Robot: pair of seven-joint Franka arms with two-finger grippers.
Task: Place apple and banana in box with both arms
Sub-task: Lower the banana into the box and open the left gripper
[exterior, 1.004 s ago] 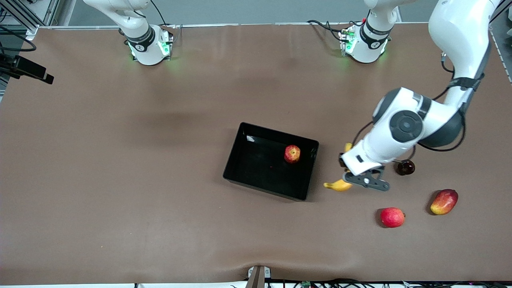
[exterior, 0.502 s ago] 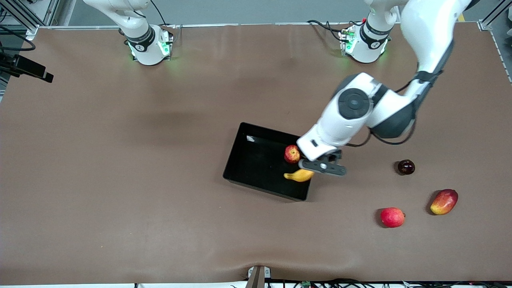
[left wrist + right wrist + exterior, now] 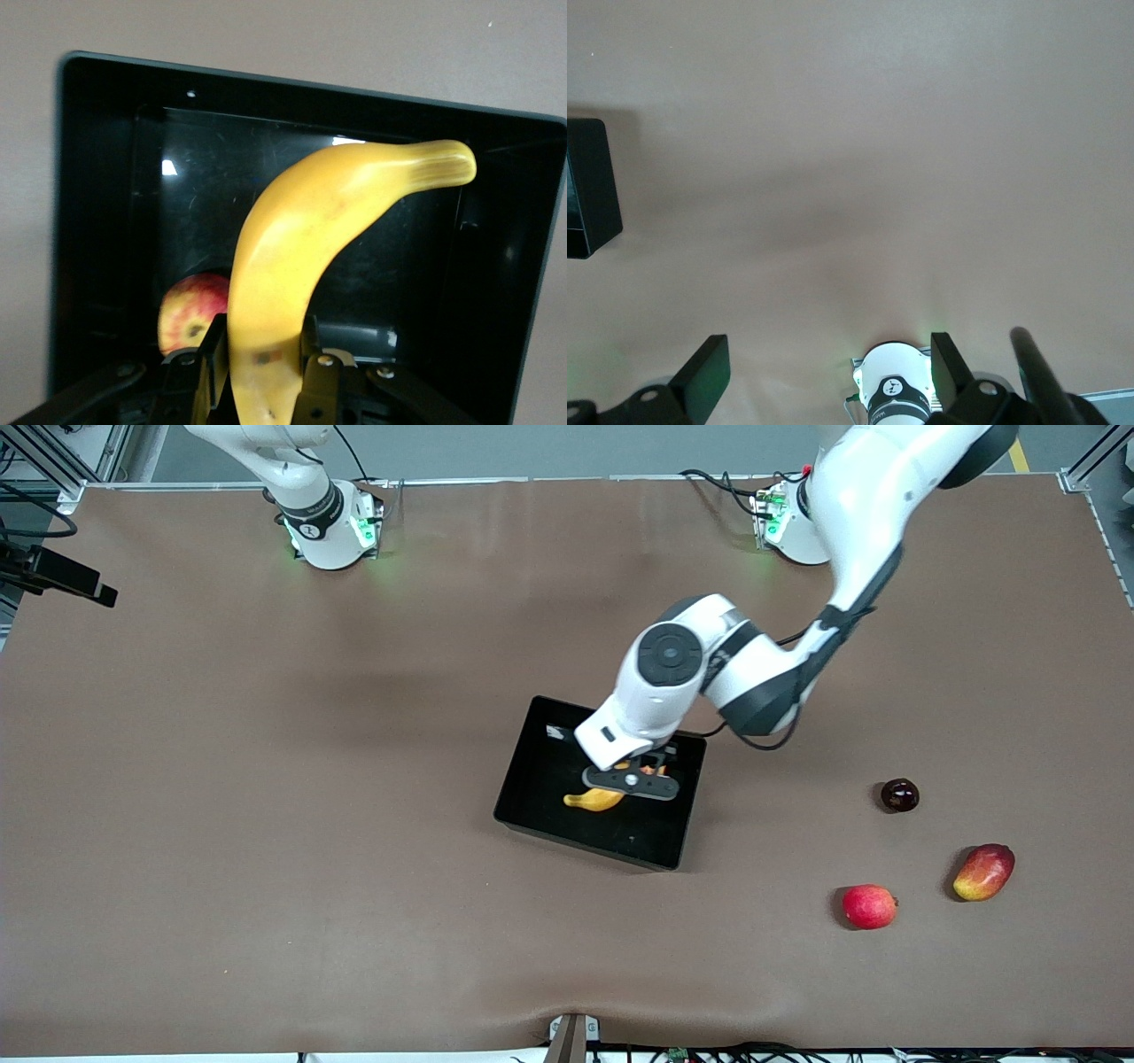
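The black box [image 3: 512, 802] lies mid-table. Over its inside hangs the yellow banana [image 3: 594, 800], with my left gripper [image 3: 631, 781] shut on one end of it. In the left wrist view the banana [image 3: 310, 230] runs out from between the fingers [image 3: 213, 354] of the left gripper [image 3: 261, 359] above the box floor [image 3: 186, 221]. The apple [image 3: 189, 312] rests in the box beside the gripper; in the front view the wrist hides nearly all of it. My right gripper [image 3: 828, 376] is open and holds nothing, high over the table near its own base. A corner of the box [image 3: 589, 186] shows there.
Toward the left arm's end of the table lie a plain red fruit [image 3: 869, 906], a red-yellow mango [image 3: 983, 872] and a dark round fruit [image 3: 899, 794]. The arm bases [image 3: 330, 527] stand along the table's back edge.
My left arm has swung from the table beside the box to over the box, carrying the banana with it. The right arm has not moved.
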